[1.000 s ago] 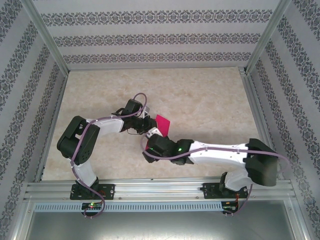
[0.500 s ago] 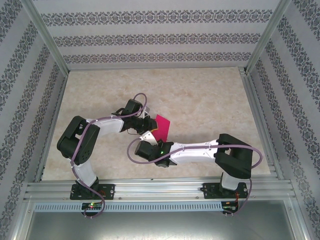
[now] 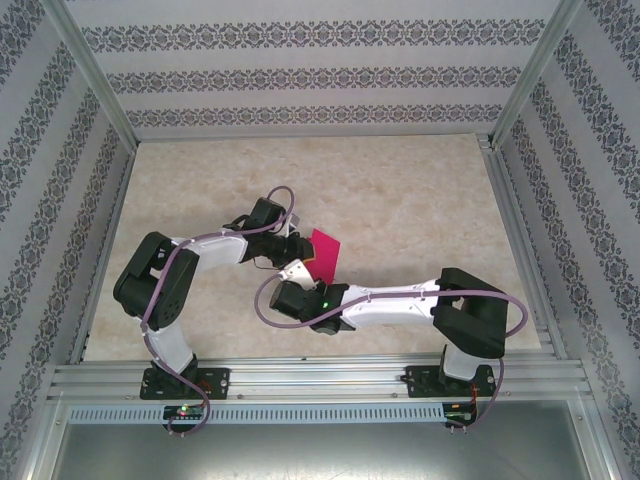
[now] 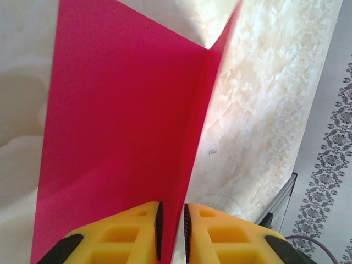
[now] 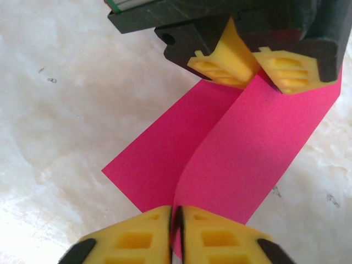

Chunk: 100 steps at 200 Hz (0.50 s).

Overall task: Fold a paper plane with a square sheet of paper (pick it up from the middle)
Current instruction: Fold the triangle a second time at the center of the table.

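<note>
One grip, left pincer [image 4: 171, 225] slightly open, right pincer [image 5: 176, 223] pinching pink sheet [image 5: 242, 154], wrist views reveal crease [image 4: 199, 132]

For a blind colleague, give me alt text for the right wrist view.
A pink paper sheet, bent along a centre ridge, is between the fingers of two yellow-fingered tools at opposite ends: the right tool nearest, pinching it, the left tool farthest, slightly open, over a marble table.

The left arm [image 3: 210, 245] and right arm [image 3: 400, 298] are white shells with black joints and purple cables [image 3: 262, 293]; the left gripper [image 4: 172, 207] has yellow fingers [image 4: 126, 236], black pads [image 4: 158, 231].
</note>
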Motion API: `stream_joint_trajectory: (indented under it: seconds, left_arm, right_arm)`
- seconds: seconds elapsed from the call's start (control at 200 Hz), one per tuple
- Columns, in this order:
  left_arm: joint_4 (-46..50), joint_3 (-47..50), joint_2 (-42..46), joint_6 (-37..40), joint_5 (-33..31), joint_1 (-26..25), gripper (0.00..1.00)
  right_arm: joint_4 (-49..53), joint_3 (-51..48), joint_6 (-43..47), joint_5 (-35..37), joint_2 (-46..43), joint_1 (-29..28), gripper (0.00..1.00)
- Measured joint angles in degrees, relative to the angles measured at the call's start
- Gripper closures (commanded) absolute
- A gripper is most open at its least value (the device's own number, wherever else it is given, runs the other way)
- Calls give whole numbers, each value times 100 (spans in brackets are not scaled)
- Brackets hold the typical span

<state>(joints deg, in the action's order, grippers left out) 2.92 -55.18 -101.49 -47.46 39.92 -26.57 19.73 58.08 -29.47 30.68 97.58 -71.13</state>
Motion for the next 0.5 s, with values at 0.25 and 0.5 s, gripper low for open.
stream_joint_trajectory:
  seconds: [0.25,0.5]
  left_arm:
    - [487,55,678,39,-933,0,68]
    - [699,859,1823,13,-1700,-11,68]
  right_arm:
    - [-332,-308,20,-437,-356,131,97]
    - [-1445,-1314,-11,-2144,-1165,1071,96]
